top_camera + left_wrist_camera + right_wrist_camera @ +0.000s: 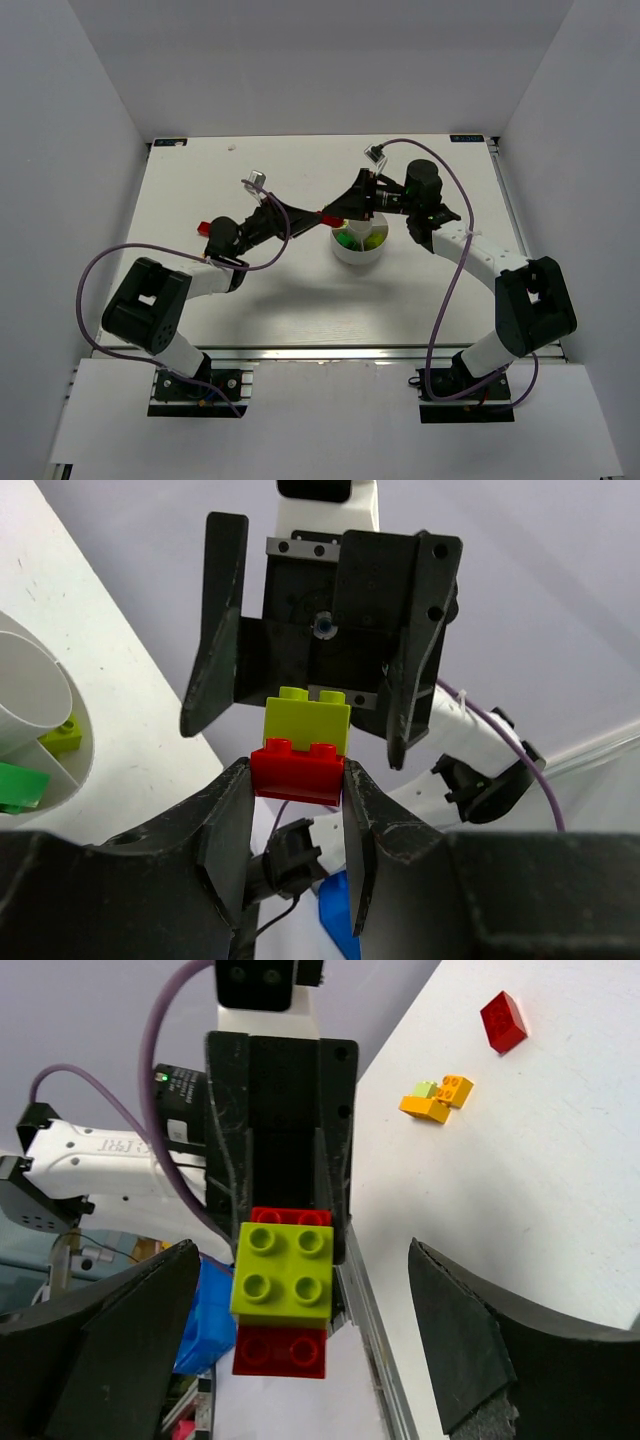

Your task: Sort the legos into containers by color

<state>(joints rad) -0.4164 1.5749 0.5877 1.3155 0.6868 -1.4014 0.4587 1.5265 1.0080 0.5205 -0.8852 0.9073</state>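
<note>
1. Above the table, near the far rim of the white divided dish, the two arms meet tip to tip.
2. The left gripper pinches a red brick. Its fingers press on two opposite sides and hold the brick off the table.
3. A lime brick is stacked on the red brick. In the right wrist view its four studs face the camera, and red shows beyond it on two sides.
4. The right gripper faces the stacked pair with its fingers spread wide. One stands on each side of the lime brick, and neither touches it.
5. In the left wrist view, a second lime brick lies in one wedge of the dish and a green piece lies in the wedge next to it. From above, the dish's contents are too small to count.
6. Well apart from the grippers, a loose red brick lies on the table. Near it sit two orange bricks with a pale green brick touching them.
</note>
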